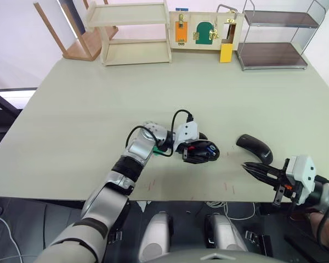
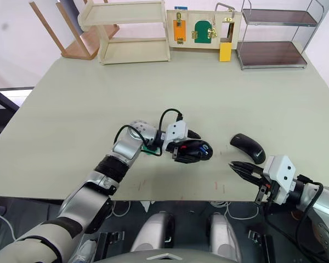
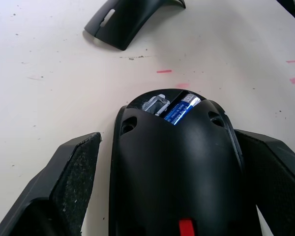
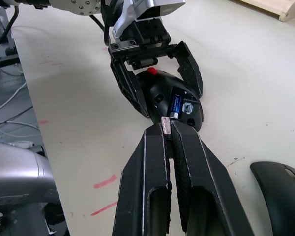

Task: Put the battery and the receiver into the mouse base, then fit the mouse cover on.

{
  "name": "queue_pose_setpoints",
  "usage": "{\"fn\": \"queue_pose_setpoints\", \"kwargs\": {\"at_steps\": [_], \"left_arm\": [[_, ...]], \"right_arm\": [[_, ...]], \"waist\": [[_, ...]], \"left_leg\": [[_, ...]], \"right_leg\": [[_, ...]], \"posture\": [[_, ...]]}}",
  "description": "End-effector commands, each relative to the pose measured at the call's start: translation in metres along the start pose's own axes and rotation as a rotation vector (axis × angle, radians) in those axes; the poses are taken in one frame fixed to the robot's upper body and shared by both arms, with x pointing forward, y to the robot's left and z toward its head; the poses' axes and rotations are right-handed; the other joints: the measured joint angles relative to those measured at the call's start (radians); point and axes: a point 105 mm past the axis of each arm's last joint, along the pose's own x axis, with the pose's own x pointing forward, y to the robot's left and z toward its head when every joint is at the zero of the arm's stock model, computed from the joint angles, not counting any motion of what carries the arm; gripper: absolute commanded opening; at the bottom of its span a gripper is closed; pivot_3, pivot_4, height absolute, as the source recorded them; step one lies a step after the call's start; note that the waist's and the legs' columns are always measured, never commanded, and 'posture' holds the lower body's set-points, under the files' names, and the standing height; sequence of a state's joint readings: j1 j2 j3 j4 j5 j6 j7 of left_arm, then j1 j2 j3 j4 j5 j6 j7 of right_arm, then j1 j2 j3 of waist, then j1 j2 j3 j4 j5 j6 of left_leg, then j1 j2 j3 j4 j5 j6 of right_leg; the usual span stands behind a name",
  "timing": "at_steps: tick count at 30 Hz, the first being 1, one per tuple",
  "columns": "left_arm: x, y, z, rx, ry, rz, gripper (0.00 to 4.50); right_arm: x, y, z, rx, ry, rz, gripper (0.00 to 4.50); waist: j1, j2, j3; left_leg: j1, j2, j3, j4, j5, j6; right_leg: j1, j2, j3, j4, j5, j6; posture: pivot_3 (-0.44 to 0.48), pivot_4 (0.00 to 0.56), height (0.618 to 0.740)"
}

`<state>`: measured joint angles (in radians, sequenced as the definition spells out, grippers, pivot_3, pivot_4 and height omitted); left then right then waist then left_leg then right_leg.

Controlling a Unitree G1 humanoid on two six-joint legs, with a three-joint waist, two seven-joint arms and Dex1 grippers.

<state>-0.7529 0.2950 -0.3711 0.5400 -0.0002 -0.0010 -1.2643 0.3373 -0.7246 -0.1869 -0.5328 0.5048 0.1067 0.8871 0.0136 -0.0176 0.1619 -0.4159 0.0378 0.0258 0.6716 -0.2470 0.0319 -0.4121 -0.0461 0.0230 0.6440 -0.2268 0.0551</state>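
Observation:
The mouse base (image 1: 202,152), black with a red part, lies near the table's front middle. The blue battery (image 3: 179,112) sits in its open compartment. My left gripper (image 3: 167,133) is open and straddles the base; one finger is against its side, and a thin strip of table shows beside the other finger (image 3: 73,177). My right gripper (image 4: 168,127) hovers just right of the base, shut on the receiver (image 4: 164,123), a tiny nub at its fingertips. The glossy black mouse cover (image 1: 254,148) lies on the table right of the base, behind my right gripper (image 1: 245,165).
A green part shows on my left wrist. Along the back edge stand a wooden shelf (image 1: 134,33), a latch board (image 1: 204,30) and a metal rack (image 1: 277,38). Red marks (image 1: 229,188) dot the table's front edge.

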Motion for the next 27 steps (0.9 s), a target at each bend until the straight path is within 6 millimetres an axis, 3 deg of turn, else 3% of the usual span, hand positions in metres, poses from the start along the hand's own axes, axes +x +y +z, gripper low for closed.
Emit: {"fn": "queue_pose_setpoints", "kwargs": {"at_steps": [1,5,13,22,27], "left_arm": [[-0.001,-0.001,0.005,0.022,0.004,-0.013,4.22],[-0.002,-0.004,0.005,0.022,0.010,-0.021,3.05],[-0.007,-0.015,0.010,0.020,0.028,-0.031,3.02],[-0.009,-0.038,0.017,0.002,0.074,-0.061,3.02],[-0.003,-0.044,0.015,-0.018,0.087,-0.060,3.02]], "right_arm": [[-0.003,-0.002,0.010,-0.044,-0.029,-0.011,0.00],[-0.002,0.000,0.011,-0.014,-0.036,-0.014,0.00],[0.011,-0.001,0.024,0.174,-0.019,-0.037,0.00],[0.027,-0.016,0.049,0.353,0.178,0.004,0.00],[0.033,-0.026,0.059,0.378,0.390,0.051,0.00]], "waist": [[0.000,0.000,0.000],[0.000,0.000,0.000],[0.000,0.000,0.000],[-0.001,0.000,0.000],[-0.002,0.000,0.000]], "left_leg": [[0.000,0.000,0.000,0.000,0.000,0.000],[0.000,0.000,0.000,0.000,0.000,0.000],[0.000,0.000,-0.001,0.000,0.000,0.000],[0.001,0.000,-0.003,0.002,0.000,0.000],[0.000,0.000,-0.003,0.002,0.000,0.000]], "right_leg": [[0.000,0.000,0.000,0.000,0.000,0.000],[0.000,0.000,0.000,0.000,0.000,0.000],[0.000,0.000,0.000,0.001,0.000,0.000],[0.000,0.000,0.001,0.003,-0.002,-0.004],[0.000,-0.001,0.002,0.003,-0.002,-0.004]], "posture": [[0.000,0.150,0.740],[0.000,0.150,0.740],[0.000,0.150,0.740],[0.000,0.150,0.740],[0.000,0.150,0.740]]}}
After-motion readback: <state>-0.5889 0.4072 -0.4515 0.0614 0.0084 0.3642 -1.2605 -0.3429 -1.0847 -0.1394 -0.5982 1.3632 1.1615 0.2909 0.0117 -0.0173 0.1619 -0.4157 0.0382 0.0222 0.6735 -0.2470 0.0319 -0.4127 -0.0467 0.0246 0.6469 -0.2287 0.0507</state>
